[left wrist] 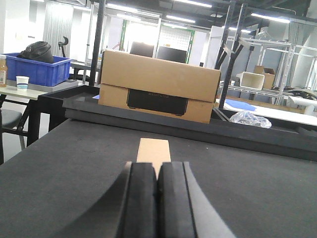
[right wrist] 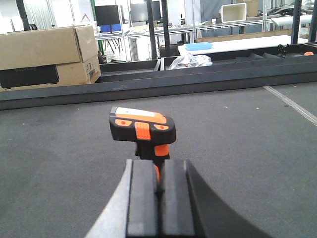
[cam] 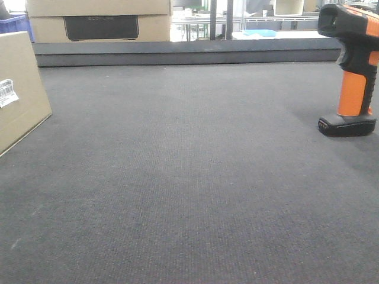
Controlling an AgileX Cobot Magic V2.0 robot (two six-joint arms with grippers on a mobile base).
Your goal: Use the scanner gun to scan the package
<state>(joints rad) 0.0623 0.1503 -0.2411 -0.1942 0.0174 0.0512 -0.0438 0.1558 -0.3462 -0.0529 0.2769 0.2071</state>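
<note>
Scanner [right wrist: 142,130] stands untouched beyond the closed right gripper [right wrist: 158,191], which must open to grab it; box [cam: 18,89] waits.

We observed the left gripper [left wrist: 157,198] with jaws closed together; the right gripper [right wrist: 159,198] likewise, both pointing toward twelve o'clock.

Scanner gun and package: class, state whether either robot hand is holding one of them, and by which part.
Nothing is held. The scanner gun stands on its own base; the package rests untouched. The left hand and right hand are shut and empty.
</note>
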